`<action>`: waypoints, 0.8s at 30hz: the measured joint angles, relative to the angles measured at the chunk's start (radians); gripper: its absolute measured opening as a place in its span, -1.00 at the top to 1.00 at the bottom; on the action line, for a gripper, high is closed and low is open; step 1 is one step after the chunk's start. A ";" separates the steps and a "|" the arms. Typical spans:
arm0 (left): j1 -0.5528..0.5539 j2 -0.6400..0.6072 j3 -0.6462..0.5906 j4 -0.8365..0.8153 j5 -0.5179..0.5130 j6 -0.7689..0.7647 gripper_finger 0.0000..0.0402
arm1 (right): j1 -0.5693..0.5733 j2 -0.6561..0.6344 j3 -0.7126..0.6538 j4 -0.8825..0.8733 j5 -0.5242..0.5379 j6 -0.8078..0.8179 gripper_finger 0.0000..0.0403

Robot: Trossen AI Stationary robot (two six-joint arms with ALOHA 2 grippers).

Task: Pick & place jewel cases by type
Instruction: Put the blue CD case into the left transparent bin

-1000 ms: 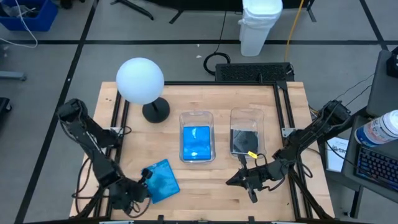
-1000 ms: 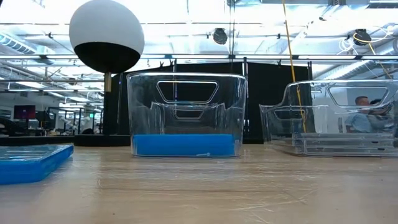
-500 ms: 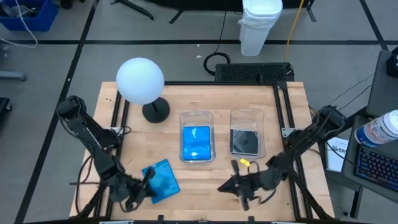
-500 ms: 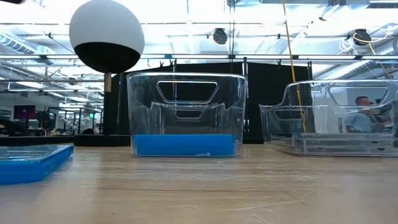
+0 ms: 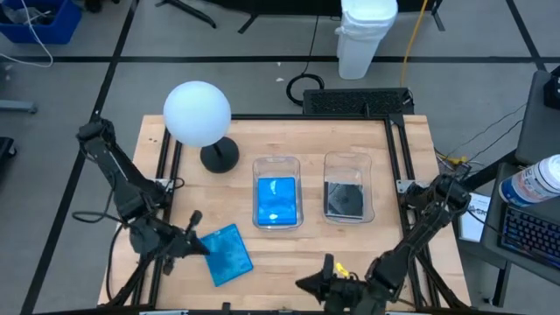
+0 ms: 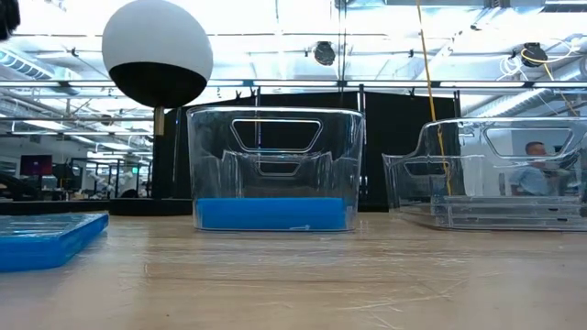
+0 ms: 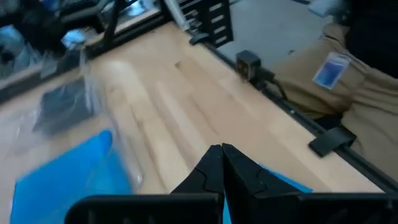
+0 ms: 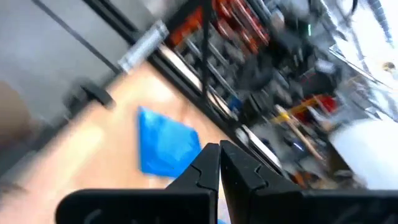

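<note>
A translucent blue jewel case (image 5: pixel 227 255) lies flat on the wooden table near its front left; it also shows in the low view (image 6: pixel 46 238). My left gripper (image 5: pixel 199 245) is shut and empty, raised above the case's left edge (image 7: pixel 280 180). My right gripper (image 5: pixel 304 283) is shut and empty at the table's near edge, right of the case, which shows in its wrist view (image 8: pixel 165 149). One clear bin (image 5: pixel 277 166) holds blue cases (image 5: pixel 277 203). The other bin (image 5: pixel 348 163) holds dark cases (image 5: pixel 344 199).
A white globe lamp (image 5: pixel 198 114) on a dark round base (image 5: pixel 219 156) stands at the far left. The two bins sit side by side at the table's middle (image 6: pixel 275 170) (image 6: pixel 495 174). Bare wood lies between the bins and the near edge.
My left gripper has risen from beside the blue case's near left edge and gone toward the table's left and far side. My right gripper has drawn back from in front of the dark-case bin to the table's near edge, going left. The blue case has stayed in place.
</note>
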 joint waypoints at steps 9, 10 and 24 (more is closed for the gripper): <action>-0.104 -0.118 -0.216 0.024 -0.121 -0.234 0.98 | -0.011 0.016 0.053 -0.017 -0.197 0.114 0.97; -0.118 -0.121 -0.227 0.027 -0.131 -0.239 0.97 | -0.016 0.031 0.071 -0.015 -0.231 0.118 0.97; -0.251 -0.101 -0.248 0.043 -0.135 -0.242 0.98 | -0.162 0.368 0.438 -0.096 -0.515 0.417 0.97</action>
